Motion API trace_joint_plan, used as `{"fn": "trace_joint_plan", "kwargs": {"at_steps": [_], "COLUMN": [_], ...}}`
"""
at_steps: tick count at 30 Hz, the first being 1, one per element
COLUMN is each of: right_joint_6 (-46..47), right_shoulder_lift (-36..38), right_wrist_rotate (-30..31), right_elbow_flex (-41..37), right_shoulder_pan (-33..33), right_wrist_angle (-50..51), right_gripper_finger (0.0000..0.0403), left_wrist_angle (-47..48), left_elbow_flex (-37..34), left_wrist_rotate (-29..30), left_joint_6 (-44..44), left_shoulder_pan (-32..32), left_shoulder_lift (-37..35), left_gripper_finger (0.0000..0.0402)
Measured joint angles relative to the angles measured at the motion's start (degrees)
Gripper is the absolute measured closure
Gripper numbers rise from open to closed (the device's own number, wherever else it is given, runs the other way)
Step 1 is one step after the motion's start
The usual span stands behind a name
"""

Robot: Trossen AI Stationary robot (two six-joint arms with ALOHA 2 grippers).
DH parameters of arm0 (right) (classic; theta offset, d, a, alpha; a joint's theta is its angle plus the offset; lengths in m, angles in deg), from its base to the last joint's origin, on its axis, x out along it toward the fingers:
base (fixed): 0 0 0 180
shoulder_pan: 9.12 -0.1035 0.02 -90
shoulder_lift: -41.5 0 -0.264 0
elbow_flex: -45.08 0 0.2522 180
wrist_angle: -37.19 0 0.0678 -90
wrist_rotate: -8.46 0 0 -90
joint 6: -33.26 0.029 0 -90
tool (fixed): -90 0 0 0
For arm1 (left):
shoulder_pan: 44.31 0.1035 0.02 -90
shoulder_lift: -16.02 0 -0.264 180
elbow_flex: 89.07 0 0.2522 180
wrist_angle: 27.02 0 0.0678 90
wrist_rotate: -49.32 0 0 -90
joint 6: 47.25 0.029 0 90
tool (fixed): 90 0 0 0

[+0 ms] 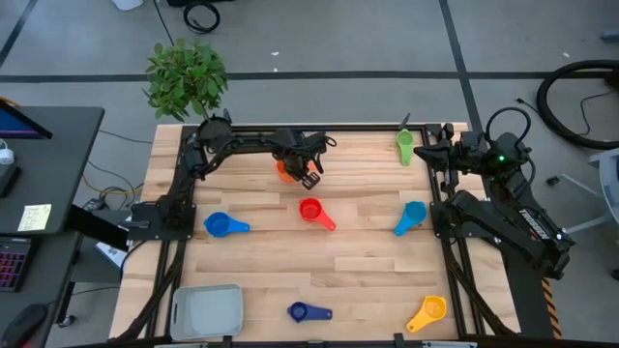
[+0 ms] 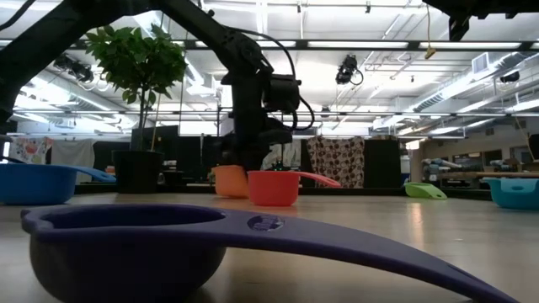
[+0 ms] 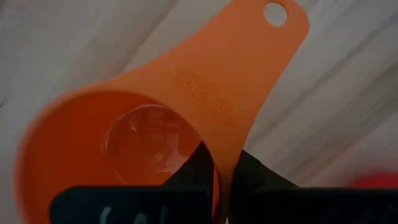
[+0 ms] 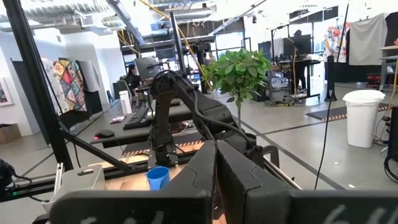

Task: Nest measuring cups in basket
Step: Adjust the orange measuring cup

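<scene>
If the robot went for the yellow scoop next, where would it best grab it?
Probably the yellow cup's bowl rim, coming straight down: it sits upright, open side up, so one finger can go inside. Its flat handle lies low against the table, harder to pinch.

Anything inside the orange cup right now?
The orange cup looks empty, with a bare glossy bottom; the left tool grips its rim, one finger hiding a small patch inside.

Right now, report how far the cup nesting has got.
Nothing is done: the basket holds no cups. In hand: the left gripper pinches the orange cup's rim. Left: green, red, light blue, medium blue, dark blue, and yellow cups lie scattered. The right gripper waits shut.
</scene>
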Motion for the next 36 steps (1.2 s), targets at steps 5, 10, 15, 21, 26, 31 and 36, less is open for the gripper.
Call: {"fn": "trace_joint_plan", "kwargs": {"at_steps": [5, 10, 15, 21, 26, 31, 36], "right_joint_6": [0.0, 0.0, 0.0, 0.0, 0.0, 0.0, 0.0], "right_shoulder_lift": [0.0, 0.0, 0.0, 0.0, 0.0, 0.0, 0.0], "right_wrist_rotate": [0.0, 0.0, 0.0, 0.0, 0.0, -0.1, -0.1], "right_elbow_flex": [0.0, 0.0, 0.0, 0.0, 0.0, 0.0, 0.0], "right_shoulder_pan": [0.0, 0.0, 0.0, 0.0, 0.0, 0.0, 0.0], "right_wrist_angle": [0.0, 0.0, 0.0, 0.0, 0.0, 0.0, 0.0], "right_gripper_finger": [0.0383, 0.0383, 0.0383, 0.0383, 0.0383, 0.0383, 0.0383], "left_wrist_angle": [-0.5, -1.2, -1.5, -1.0, 0.0, 1.6, 4.0], "left_elbow_flex": [-0.2, -0.3, -0.3, -0.2, -0.2, -0.1, -0.1], "left_wrist_rotate": [-1.0, -0.6, -0.2, 0.0, -1.2, -1.1, -1.1], "left_joint_6": [0.3, 0.7, 1.0, 1.2, 2.0, 2.3, 3.1], "left_shoulder_pan": [0.1, 0.1, 0.1, 0.3, 1.2, 2.9, 4.1], "left_shoulder_lift": [0.4, 0.7, 0.6, 0.5, -0.8, -3.4, -7.5], "left_gripper_finger": [0.0349, 0.0321, 0.0307, 0.0302, 0.0301, 0.0301, 0.0301]}}
